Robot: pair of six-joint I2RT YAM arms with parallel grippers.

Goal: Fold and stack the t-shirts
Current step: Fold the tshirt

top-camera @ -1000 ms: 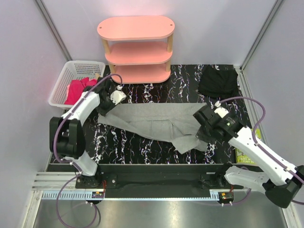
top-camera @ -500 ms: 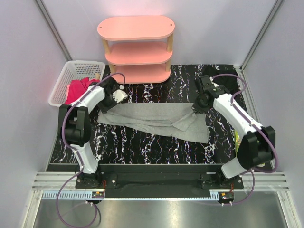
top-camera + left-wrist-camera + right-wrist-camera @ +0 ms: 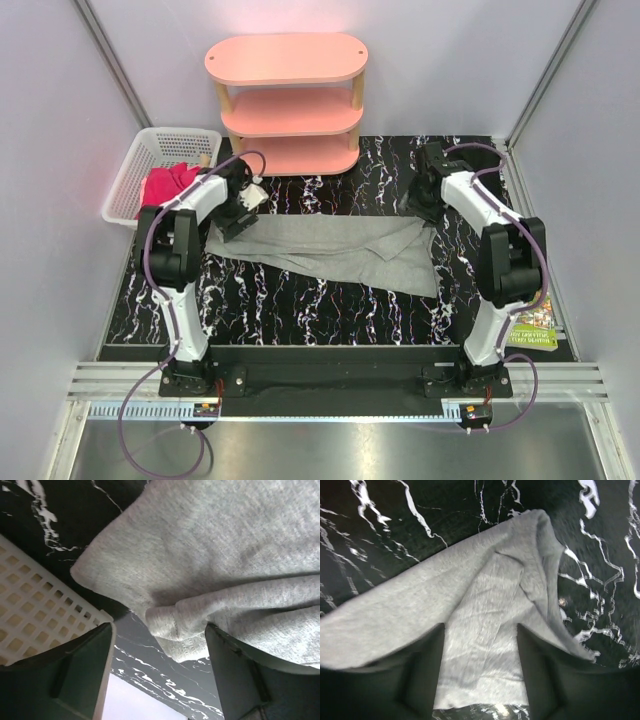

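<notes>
Shirt (image 3: 330, 250) lies doubled in a long band across the bench (image 3: 300, 310) — the right pincer (image 3: 425, 205) has swung its near hem back; it and the left pincer (image 3: 238, 215) gape, released — first fold seemingly done.

1. A black, white-veined table (image 3: 300, 310) is pictured with a grey t-shirt (image 3: 330, 250) spread across its middle.
2. A pink shelf (image 3: 287, 105) is set at its far edge.
3. A green-covered book (image 3: 535, 332) is laid at the near right edge.
4. A white basket (image 3: 128, 175) is placed at the far left corner.
</notes>
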